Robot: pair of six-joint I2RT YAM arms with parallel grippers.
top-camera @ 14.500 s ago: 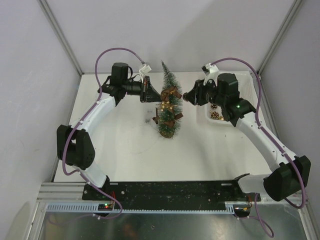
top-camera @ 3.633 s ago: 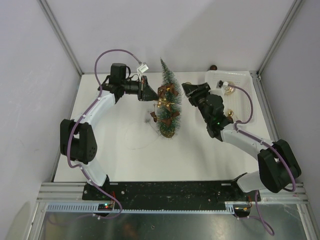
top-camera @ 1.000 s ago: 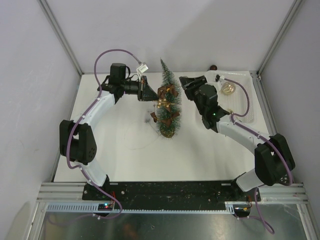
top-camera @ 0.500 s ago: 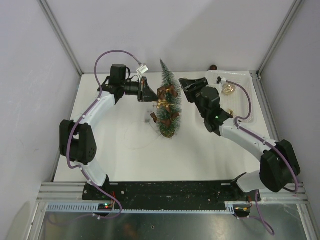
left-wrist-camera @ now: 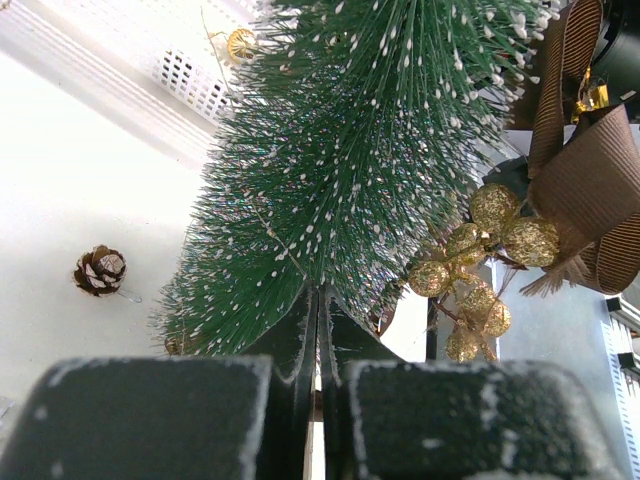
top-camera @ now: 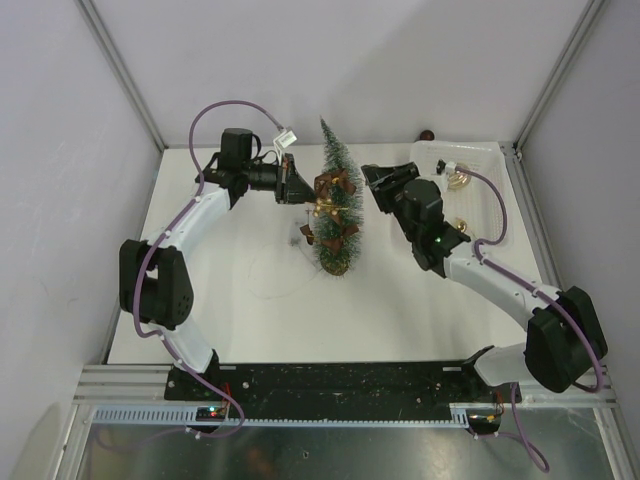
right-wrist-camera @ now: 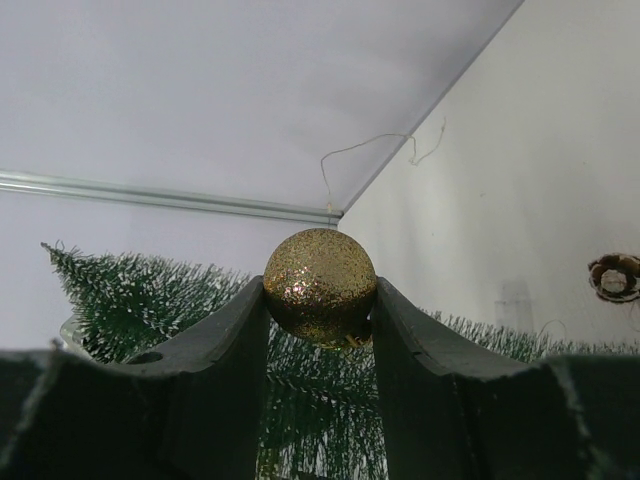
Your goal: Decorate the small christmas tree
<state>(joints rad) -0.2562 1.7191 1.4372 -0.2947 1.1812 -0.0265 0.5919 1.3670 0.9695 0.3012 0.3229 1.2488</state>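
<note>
Centre frame, frosted green bottle-brush christmas tree (top-camera: 334,165); left tool (left-wrist-camera: 318,305) pressed together against its bristles, right tool (right-wrist-camera: 320,292) pinching a gold glitter ball (right-wrist-camera: 320,280).

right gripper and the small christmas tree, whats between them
Only the gold glitter ball that the right gripper holds, the small christmas tree just beyond it in the right wrist view; the top external view shows nothing else there.
</note>
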